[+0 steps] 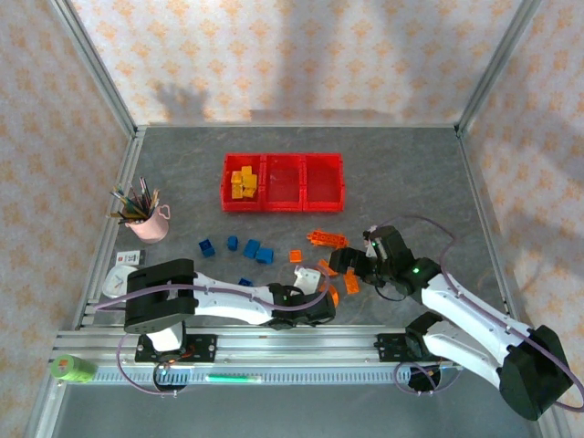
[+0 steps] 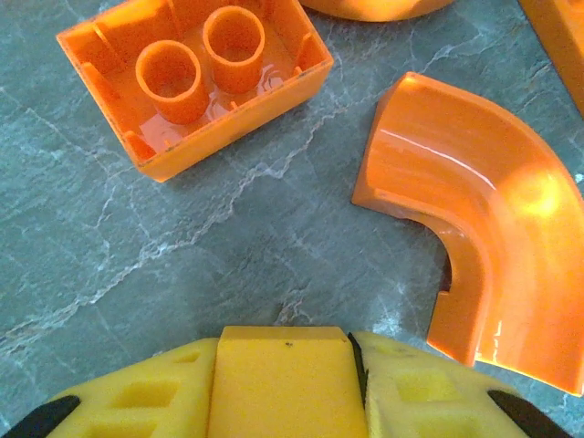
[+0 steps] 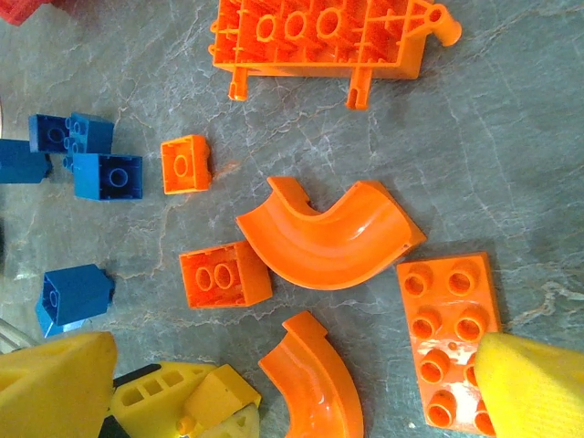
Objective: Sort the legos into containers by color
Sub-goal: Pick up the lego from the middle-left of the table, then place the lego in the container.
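Observation:
My left gripper (image 2: pixel 283 360) is shut on a yellow brick (image 2: pixel 283 392), low over the table at front centre (image 1: pixel 321 306); the same grip shows at the bottom left of the right wrist view (image 3: pixel 196 401). Just ahead of it lie an upturned orange square brick (image 2: pixel 196 78) and an orange curved arch (image 2: pixel 484 228). My right gripper (image 3: pixel 292 347) hangs open above several orange legos: two arches (image 3: pixel 328 237), a studded plate (image 3: pixel 452 319) and a long piece (image 3: pixel 319 36). Blue bricks (image 3: pixel 100 173) lie to the left. The red containers (image 1: pixel 283 208) stand further back, with yellow bricks (image 1: pixel 243 182) in the left bin.
A pink pencil cup (image 1: pixel 151 222) stands at the left, with a white object (image 1: pixel 121 278) in front of it. A green roll (image 1: pixel 73 368) sits on the front rail. Metal frame posts border the table on both sides.

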